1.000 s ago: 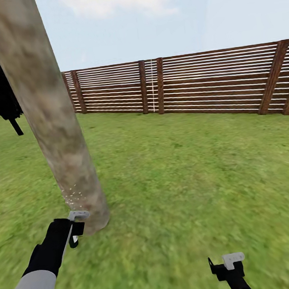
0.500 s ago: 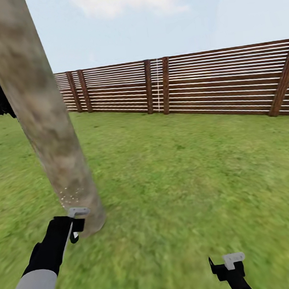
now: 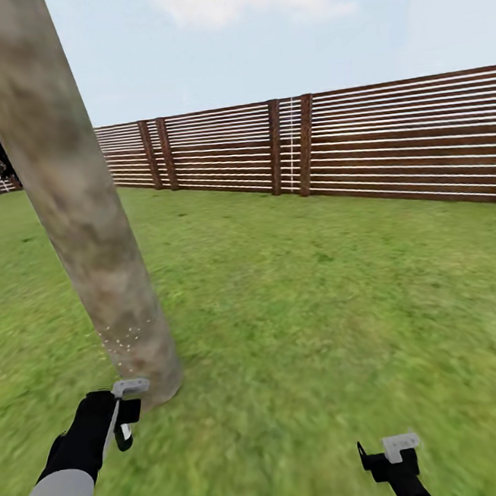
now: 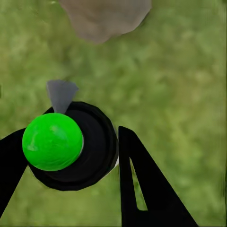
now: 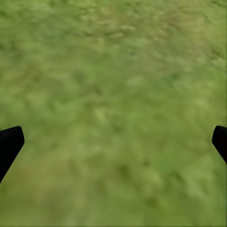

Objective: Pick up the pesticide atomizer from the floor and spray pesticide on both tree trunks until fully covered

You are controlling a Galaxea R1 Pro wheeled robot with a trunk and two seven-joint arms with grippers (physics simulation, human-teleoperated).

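At the foot of the nearest tree trunk [image 3: 85, 219], on the garden lawn [image 3: 323, 309], the left gripper [image 3: 122, 414] holds the pesticide atomizer [image 4: 71, 146] low and close to the bark. In the left wrist view the two black fingers [image 4: 142, 184] stand on either side of the atomizer's dark round body with its green cap, clenched upon it, and a small grey nozzle points toward the flared trunk base [image 4: 104, 16]. The judgement is that this low, near pose serves to direct the spray at the lowest bark. A faint scatter of white pesticide specks [image 3: 124, 339] lies on the trunk just above the gripper. The right gripper [image 3: 392, 454] hangs well apart over bare grass; its wrist view shows the fingertips [image 5: 10, 142] at opposite edges, so it is released and holds nothing, evidently kept clear of the work.

Compared with the earlier head views, the whole scene has shifted: the slatted fence [image 3: 344, 146] has slid rightward and more lawn shows beyond the trunk, which indicates camera motion. The left gripper sits lower in the picture than before, a little further from the specks. The right gripper keeps its place.
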